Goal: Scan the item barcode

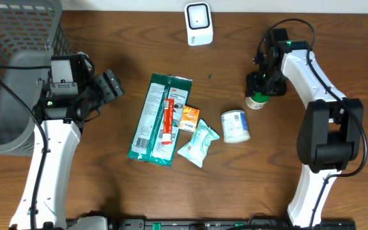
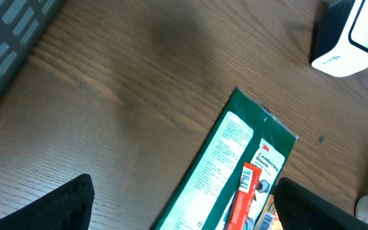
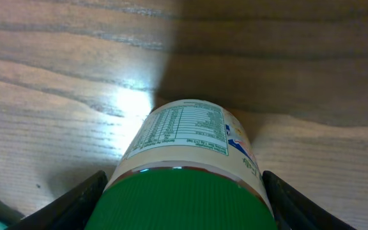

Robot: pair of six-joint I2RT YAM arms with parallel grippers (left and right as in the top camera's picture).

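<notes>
Green-capped bottle (image 3: 184, 131), at 3 o'clock, sits inside right gripper (image 3: 184, 198); we cannot confirm a clench. Probably rigid, light, slick: we advise clamping its cap.

The green packet (image 2: 222, 160) carries a white patch reading "3M" and "Comfort Grip Gloves". On the green-capped bottle (image 3: 184, 134), right of that packet, a printed facts table shows, too small to read.

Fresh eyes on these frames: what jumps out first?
The right pincer is around a green-lidded jar standing at the right. Next comes the long green 3M package lying in the centre, with the white scanner at the top of the overhead view. The left pincer hangs open beside the grey basket.
</notes>
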